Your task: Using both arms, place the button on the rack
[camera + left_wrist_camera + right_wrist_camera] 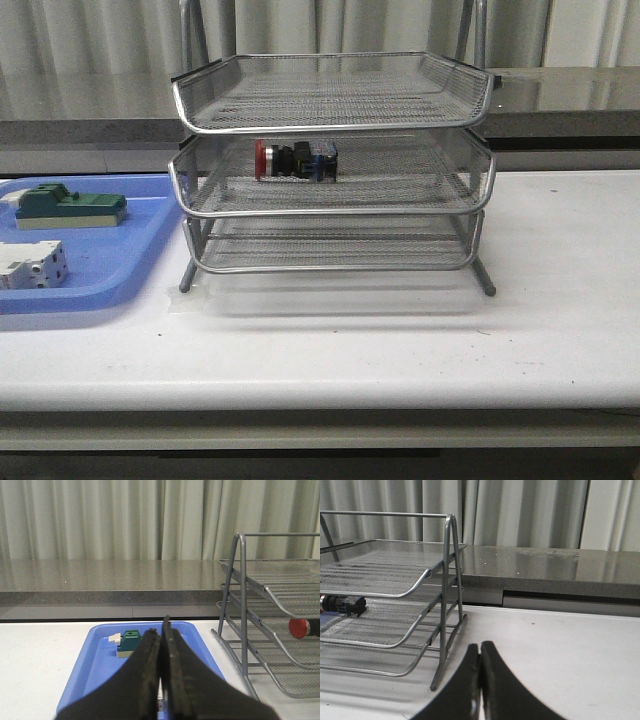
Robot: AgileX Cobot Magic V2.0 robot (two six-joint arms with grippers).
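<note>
The button (294, 160), with red cap, black body and blue rear block, lies on its side in the middle tier of the silver wire rack (330, 215). Its red cap shows in the left wrist view (299, 628), and part of the button shows in the right wrist view (342, 605). My left gripper (161, 630) is shut and empty above the blue tray. My right gripper (480, 650) is shut and empty over the white table to the right of the rack (395, 600). Neither arm shows in the front view.
A flat blue tray (95, 275) lies left of the rack and holds a green-and-cream block (70, 207) and a white circuit breaker (32, 266). The tray (100, 655) and block (129, 642) also show in the left wrist view. A grey counter runs behind the table.
</note>
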